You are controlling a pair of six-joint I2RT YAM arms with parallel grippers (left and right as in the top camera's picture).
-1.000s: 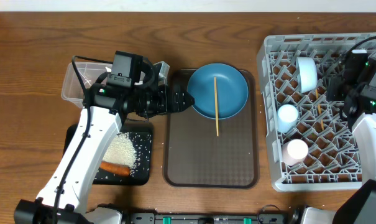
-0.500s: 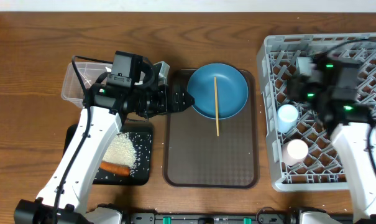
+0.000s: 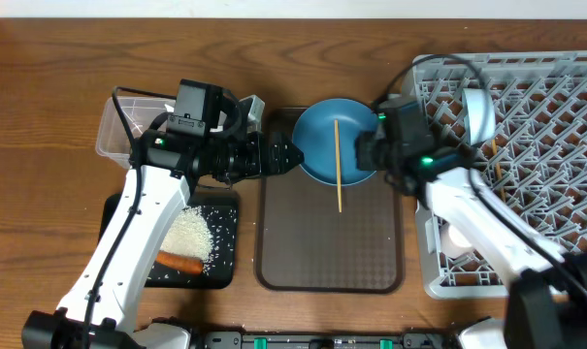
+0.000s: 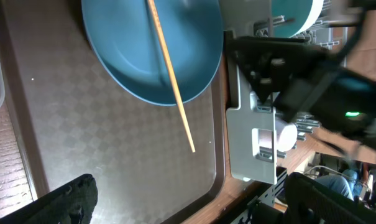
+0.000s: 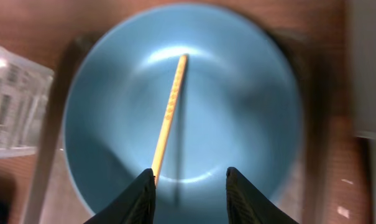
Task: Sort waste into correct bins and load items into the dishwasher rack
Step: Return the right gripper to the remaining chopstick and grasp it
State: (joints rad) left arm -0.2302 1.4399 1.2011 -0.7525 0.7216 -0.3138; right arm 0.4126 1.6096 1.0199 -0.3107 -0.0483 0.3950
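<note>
Chopstick is my target: one wooden stick lying across the dark blue plate. One end is near the plate's middle and the other runs past the rim over the brown serving tray. My right gripper hovers above the plate's edge, fingers partly apart and empty. The stick passes just beside one finger rather than through the gap. My left gripper hangs spread wide and empty at the plate's opposite rim.

To do this well, I should slide sideways until the stick is centred and keep my jaws straddling it. I should come down where it leaves the rim, since there is probably room beneath. It looks thin and likely to roll, so I'd close slowly, then lift level toward the grey dishwasher rack.
</note>
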